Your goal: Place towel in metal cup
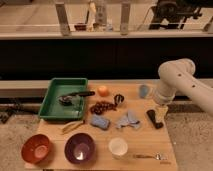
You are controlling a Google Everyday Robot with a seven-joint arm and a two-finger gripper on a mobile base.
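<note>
- A wooden table (150, 145) is seen with many things spread over it.
- The robot arm (176, 80) is reached in from the right, bent downward over the right part of the table.
- The end effector (156, 119) is held high, well above the table surface near its right edge, and is pointed down.
- The end effector is released: its fingers are spread and nothing is gripped between them.
- The towel (128, 120), a crumpled grey-blue cloth, is laid flat on the table near the middle, just left of the end effector and apart from it.
- The metal cup (118, 100), dark and shiny, is placed beyond the towel, slightly to the left, and nothing can be seen inside it.
- A blue sponge (99, 121) is set left of the towel, with a bunch of dark red grapes (101, 107) just beyond it.
- An orange (102, 90) is found at the far side, left of the metal cup, and a pale blue cup (144, 91) to its right.
- A green tray (50, 102) is placed at the far left, and a dark utensil (75, 96) is laid in it.
- Along the near edge a red bowl (36, 148), a purple bowl (80, 148), a white cup (118, 147) and a spoon (147, 156) are lined up from left to right.
</note>
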